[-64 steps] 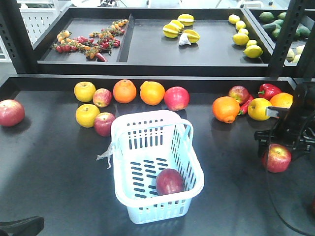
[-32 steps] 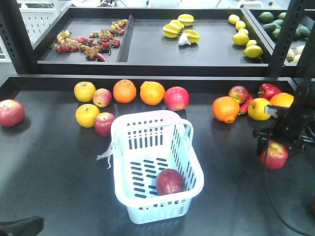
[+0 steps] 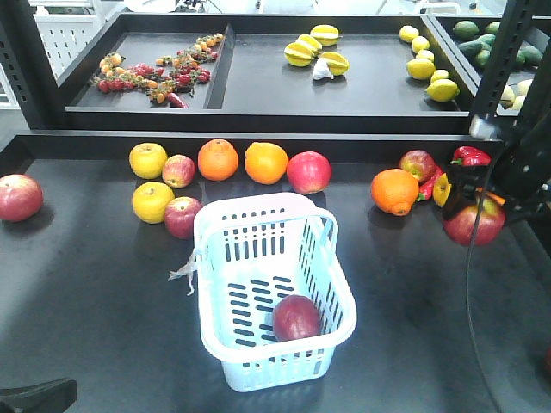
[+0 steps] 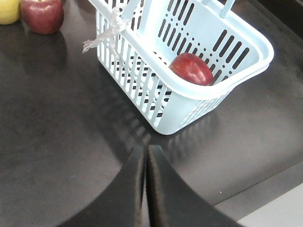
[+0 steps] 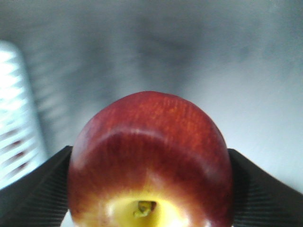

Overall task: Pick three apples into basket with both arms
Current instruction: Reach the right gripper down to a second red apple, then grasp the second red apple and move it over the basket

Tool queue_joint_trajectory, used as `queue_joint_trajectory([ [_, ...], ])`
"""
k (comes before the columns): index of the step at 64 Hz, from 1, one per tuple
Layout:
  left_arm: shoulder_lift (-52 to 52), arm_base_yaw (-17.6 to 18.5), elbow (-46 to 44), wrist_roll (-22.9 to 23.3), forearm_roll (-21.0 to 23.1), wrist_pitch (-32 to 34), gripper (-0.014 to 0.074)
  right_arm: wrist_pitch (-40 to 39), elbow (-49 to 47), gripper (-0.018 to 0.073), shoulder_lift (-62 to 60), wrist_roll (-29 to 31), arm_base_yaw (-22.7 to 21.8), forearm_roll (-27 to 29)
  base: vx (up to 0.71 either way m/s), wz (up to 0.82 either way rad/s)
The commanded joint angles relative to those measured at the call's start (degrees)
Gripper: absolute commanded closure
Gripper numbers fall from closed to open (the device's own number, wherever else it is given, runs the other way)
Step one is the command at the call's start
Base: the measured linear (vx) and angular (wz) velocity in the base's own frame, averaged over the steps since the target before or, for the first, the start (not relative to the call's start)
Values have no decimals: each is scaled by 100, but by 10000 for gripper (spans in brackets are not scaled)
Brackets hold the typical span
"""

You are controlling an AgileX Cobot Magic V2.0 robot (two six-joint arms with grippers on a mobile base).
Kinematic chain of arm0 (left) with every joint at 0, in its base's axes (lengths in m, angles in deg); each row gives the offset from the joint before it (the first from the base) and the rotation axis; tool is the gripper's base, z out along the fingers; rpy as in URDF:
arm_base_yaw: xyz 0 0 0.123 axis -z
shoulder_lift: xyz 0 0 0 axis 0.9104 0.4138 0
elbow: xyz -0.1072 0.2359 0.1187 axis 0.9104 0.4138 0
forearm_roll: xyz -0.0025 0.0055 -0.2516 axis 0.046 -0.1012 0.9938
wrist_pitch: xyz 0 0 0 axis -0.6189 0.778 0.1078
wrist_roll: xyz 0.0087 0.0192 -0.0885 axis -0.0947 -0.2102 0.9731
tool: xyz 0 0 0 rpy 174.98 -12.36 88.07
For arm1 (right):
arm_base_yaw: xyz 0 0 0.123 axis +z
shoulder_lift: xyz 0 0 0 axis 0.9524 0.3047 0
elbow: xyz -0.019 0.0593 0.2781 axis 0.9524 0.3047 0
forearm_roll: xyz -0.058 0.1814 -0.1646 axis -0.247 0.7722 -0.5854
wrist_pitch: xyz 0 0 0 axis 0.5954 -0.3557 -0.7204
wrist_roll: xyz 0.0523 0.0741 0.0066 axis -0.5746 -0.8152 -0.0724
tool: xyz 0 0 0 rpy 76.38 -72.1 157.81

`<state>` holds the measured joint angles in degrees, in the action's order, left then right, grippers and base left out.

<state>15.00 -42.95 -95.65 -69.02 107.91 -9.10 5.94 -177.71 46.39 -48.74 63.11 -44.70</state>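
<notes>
- Your right gripper (image 3: 473,215) sits at the right edge of the front view, raised off the dark table (image 3: 103,284), with its jaws clamped on a red apple (image 3: 473,221).
- The right wrist view confirms it: the held apple fills the frame, yellow stem dimple toward the camera, a black finger (image 5: 33,189) pressed against each side. The background there is blurred.
- Your left gripper (image 4: 145,156) sits low at the near left of the table, tilted forward. Its two black fingers lie flat together, no gap between them, nothing held.
- The basket stands upright at the middle of the table, handle raised over its far end, a scrap of clear plastic (image 3: 185,271) hanging off its left rim.
- One dark apple in the basket (image 3: 297,317) rests on the floor at the near right corner.
- Another apple beside the basket (image 3: 182,216) sits just left of its far end, touching a yellow apple (image 3: 152,201).
- Far row behind the basket: yellow apple, small red apple, two oranges (image 3: 243,161), then a larger red apple (image 3: 309,171).
- A lone apple (image 3: 19,196) lies at the far left edge of the table.
- To the right, an orange, a red apple and a red pepper (image 3: 469,157) sit near the raised gripper.
</notes>
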Motion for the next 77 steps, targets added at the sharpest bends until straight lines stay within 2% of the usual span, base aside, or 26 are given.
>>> queue_joint_trajectory([
  [1,5,26,-142,41,121,325,603,363,444,396,-935,248,227,354,0,0],
  [11,5,26,-142,41,121,325,603,72,1493,396,-1933,565,781,835,0,0],
  [23,5,26,-142,41,121,325,603,-725,2433,396,-2564,574,1800,1181,0,0],
  [42,5,26,-142,41,126,325,603,-2174,2522,396,-2037,464,3253,1457,0,0],
  [53,5,26,-142,41,126,325,603,-2899,2522,393,-1490,561,3608,1646,0,0],
  [62,5,26,-142,41,126,325,603,-3254,2522,361,-1174,724,3662,1654,0,0],
  [68,5,26,-142,41,126,325,603,-3330,2522,285,-1073,724,3656,1680,0,0],
  [77,5,26,-142,41,126,325,603,-3438,2522,74,-1042,730,3656,1672,0,0],
])
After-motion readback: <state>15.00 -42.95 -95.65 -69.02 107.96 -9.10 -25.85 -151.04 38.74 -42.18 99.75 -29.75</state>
